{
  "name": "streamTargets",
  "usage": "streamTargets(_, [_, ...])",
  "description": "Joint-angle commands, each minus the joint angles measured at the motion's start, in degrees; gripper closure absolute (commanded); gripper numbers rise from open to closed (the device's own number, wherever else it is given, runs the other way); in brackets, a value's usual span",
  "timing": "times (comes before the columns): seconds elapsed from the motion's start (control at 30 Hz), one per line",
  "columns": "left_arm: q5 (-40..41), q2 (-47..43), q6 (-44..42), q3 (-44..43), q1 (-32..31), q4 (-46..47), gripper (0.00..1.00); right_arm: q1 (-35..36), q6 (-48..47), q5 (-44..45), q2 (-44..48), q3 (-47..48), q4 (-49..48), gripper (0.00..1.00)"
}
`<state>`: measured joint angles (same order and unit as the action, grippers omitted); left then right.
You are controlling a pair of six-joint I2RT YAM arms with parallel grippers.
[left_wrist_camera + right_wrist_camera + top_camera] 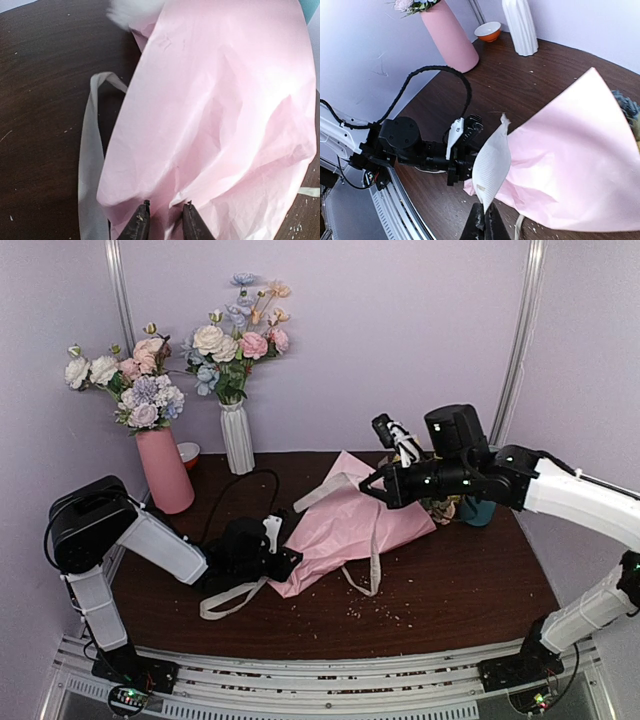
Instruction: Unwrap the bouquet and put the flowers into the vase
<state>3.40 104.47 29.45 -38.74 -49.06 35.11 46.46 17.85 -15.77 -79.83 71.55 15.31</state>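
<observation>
Two grippers have hold of the wrapping at once on a dark wooden table (470, 590). The left gripper (167, 222) is clenched on the near-left corner of the pink paper wrap (350, 525), which lies spread open at mid-table. The right gripper (482, 226), held above the paper's far side, is pinched tight on the cream ribbon (492, 165) (one loop trails across the wrap toward the front edge). The flowers (441, 508) sit at the wrap's right end, largely hidden behind the right arm, just beside the upright teal vase (480, 512). A pink vase (165, 472) and a white ribbed vase (237, 438), each with its own bunch, stand at back left.
</observation>
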Motion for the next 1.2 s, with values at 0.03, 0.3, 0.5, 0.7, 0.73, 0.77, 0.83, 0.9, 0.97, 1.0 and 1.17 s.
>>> streamTargets(0.03, [1.73,-1.37,-0.70,-1.37,0.37,-0.50,0.75,-0.36,-1.78,11.79,12.53,-7.63,10.23,1.00])
streamTargets(0.3, [1.57,-2.96,-1.68,-2.75,0.37,-2.87,0.75,-0.39,2.82,13.45,29.04,-19.55,7.42,1.00])
streamTargets(0.5, [-0.62,-7.18,-4.23,-4.34,0.36,-6.85,0.69,-0.40,8.97,10.65,30.83,-28.41,3.74,1.00])
streamTargets(0.7, [0.82,-12.32,-6.68,-7.61,0.37,-13.50,0.41,-0.40,13.06,12.83,27.94,-33.57,0.57,0.82])
streamTargets(0.73, [1.41,-12.83,-7.28,-8.42,0.37,-14.77,0.37,-0.36,13.49,14.16,26.89,-33.72,0.59,0.79])
streamTargets(0.77, [2.18,-13.26,-7.87,-9.40,0.37,-16.21,0.33,-0.35,13.95,14.99,25.84,-33.80,0.55,0.75])
streamTargets(0.83, [4.12,-13.62,-9.04,-11.16,0.41,-18.77,0.27,-0.36,14.67,15.65,23.31,-33.77,-0.23,0.57])
streamTargets(0.9, [5.10,-13.32,-10.00,-12.79,0.97,-20.89,0.22,-0.35,14.79,15.33,20.51,-33.50,-1.05,0.43])
streamTargets(0.97, [2.17,-12.64,-10.60,-14.08,2.54,-21.54,0.20,-0.48,14.59,15.17,17.42,-32.68,-1.09,0.34])
streamTargets(1.0, [0.64,-12.24,-10.68,-14.38,3.31,-21.57,0.19,-0.53,14.60,15.39,15.95,-32.29,-1.12,0.31])
streamTargets(1.17, [-8.88,-9.40,-11.60,-15.57,6.96,-18.72,0.18,-1.25,16.51,18.35,11.16,-32.18,-3.69,0.15])
